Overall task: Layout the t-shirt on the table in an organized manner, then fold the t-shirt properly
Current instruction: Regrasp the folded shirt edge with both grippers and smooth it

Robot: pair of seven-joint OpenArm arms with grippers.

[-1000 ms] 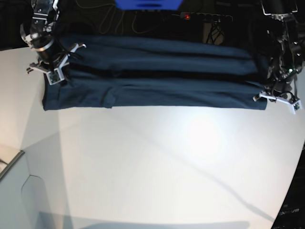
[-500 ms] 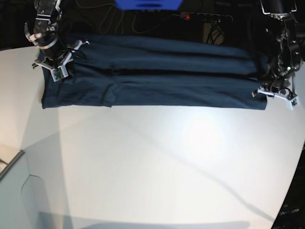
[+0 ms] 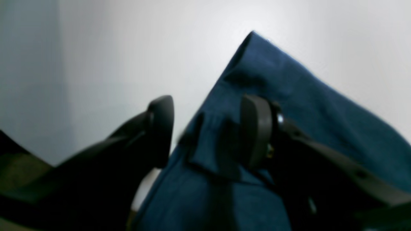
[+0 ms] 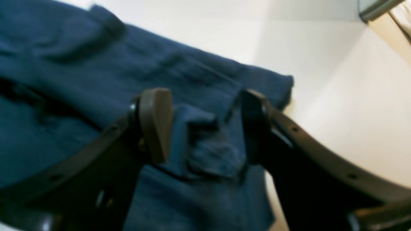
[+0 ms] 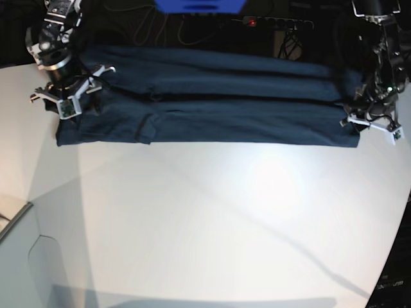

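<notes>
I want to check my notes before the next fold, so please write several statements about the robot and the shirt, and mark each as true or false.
1. The shirt is dark blue. True.
2. The left gripper is closed tightly on the shirt. False: its fingers stand apart.
3. The right gripper is open, with cloth visible between its fingers. True.
4. The shirt hangs over the table edge nearest the bottom of the base view. False: much bare white table lies between the shirt and the bottom of that view.
5. Both grippers are over the same end of the shirt. False: they are at opposite ends.
</notes>
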